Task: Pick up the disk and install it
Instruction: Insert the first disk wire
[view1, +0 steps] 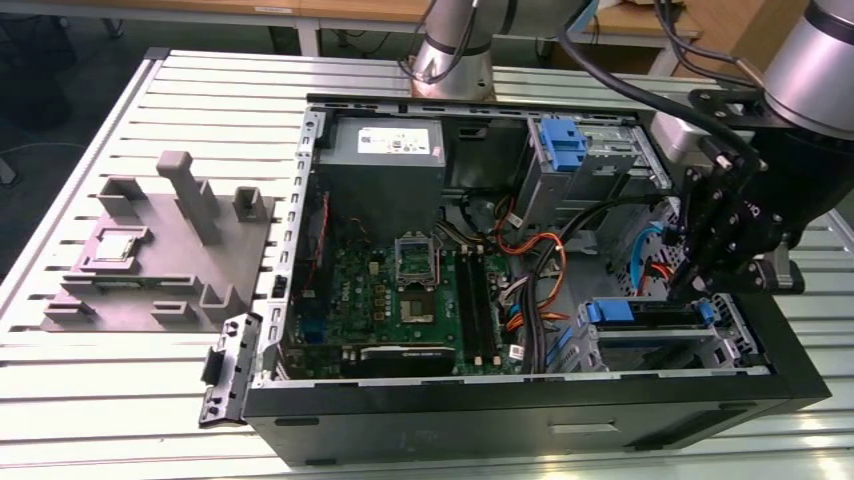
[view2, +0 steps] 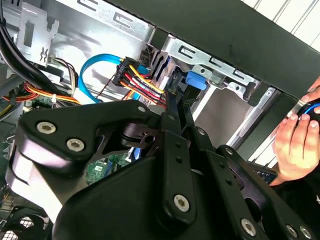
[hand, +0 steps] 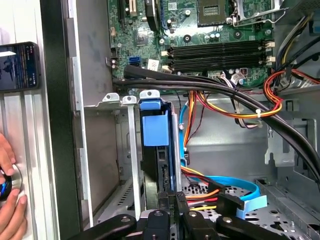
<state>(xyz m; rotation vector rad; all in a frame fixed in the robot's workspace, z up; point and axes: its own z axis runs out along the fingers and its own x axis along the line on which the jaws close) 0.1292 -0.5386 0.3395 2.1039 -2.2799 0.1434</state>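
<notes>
I hold the gripper (view1: 705, 262) low inside the open computer case (view1: 534, 420), at the drive cage (view1: 667, 335) on the exterior view's right. The disk (hand: 159, 150) stands on edge in the cage slot, its blue rail (hand: 154, 127) facing the first wrist view, long axis running straight away from the jaws, which sit narrowed against its near end; whether they truly pinch it I cannot tell. Cage walls flank it closely; bundled cables (hand: 235, 100) cross beyond. A person's hand (view2: 297, 137) rests outside the case wall.
</notes>
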